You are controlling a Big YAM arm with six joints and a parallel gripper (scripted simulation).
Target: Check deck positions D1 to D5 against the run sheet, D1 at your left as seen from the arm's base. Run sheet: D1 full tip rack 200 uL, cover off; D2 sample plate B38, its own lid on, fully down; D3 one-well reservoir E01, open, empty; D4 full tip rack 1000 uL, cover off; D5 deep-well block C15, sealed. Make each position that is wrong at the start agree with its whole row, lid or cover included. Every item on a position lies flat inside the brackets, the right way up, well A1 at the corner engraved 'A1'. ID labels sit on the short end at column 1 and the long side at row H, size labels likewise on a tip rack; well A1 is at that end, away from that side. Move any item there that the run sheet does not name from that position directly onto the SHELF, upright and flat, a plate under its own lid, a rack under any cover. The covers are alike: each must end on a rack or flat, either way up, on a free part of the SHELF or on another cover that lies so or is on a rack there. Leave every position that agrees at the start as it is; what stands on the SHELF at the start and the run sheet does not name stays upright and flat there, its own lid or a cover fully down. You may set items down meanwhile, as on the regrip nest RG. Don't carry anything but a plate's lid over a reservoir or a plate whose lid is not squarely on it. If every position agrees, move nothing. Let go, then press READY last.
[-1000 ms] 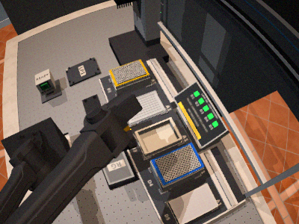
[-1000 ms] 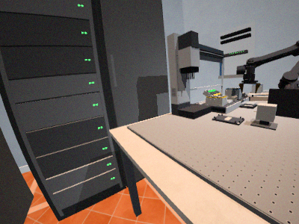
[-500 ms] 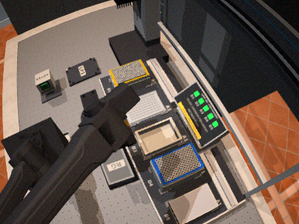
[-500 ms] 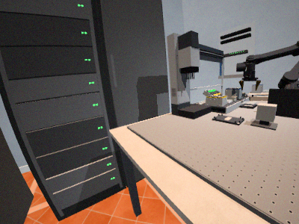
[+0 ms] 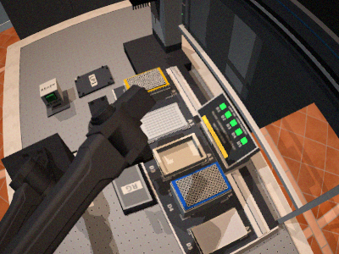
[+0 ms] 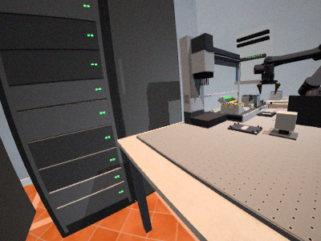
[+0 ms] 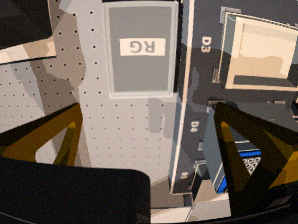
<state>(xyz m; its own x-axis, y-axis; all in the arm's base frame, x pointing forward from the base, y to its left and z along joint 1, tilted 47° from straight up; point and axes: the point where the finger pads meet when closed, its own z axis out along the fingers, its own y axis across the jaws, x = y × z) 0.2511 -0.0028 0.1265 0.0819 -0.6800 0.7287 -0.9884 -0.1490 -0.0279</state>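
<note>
Five items sit in a row on the deck. They are a yellow-rimmed tip rack (image 5: 146, 80) with no cover, a white well plate (image 5: 163, 120), an open beige reservoir (image 5: 180, 154), a blue-rimmed tip rack (image 5: 201, 185) with no cover, and a sealed block (image 5: 220, 233). My arm (image 5: 106, 144) reaches over the mat beside the deck. My gripper (image 7: 148, 109) is open and empty, and hovers over the mat between the RG nest (image 7: 143, 46) and the deck edge near D3. It also shows in the side view (image 6: 268, 86). The reservoir (image 7: 262, 50) and the blue rack (image 7: 249, 163) are at the right of the wrist view.
A panel with green lights (image 5: 229, 127) stands beside the deck. The READY button box (image 5: 55, 94) and a dark plate holder (image 5: 94, 80) sit at the far left. The RG nest (image 5: 132, 188) holds a clear lid. A pipetting tower (image 5: 167, 21) stands behind D1.
</note>
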